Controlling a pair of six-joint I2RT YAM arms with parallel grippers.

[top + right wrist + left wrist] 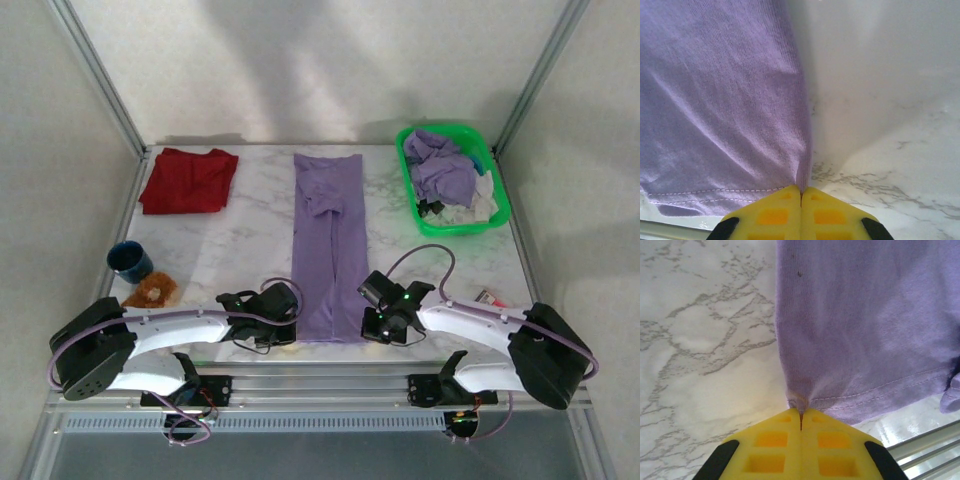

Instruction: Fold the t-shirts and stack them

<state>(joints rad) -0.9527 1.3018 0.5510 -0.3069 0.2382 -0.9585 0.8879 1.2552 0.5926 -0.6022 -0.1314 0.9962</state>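
Note:
A lilac t-shirt (328,240) lies in a long narrow strip down the middle of the marble table, sides folded in. My left gripper (288,300) is shut on its near left hem corner (799,401), the yellow fingers (770,445) pressed together with cloth pinched between. My right gripper (372,300) is shut on the near right hem corner (802,177) in the same way. A folded red t-shirt (188,180) rests at the far left of the table.
A green basket (497,215) at the far right holds several crumpled shirts (445,175). A dark blue mug (130,261) and a small brown item (152,291) sit near the left edge. A small red-white object (489,297) lies by the right arm.

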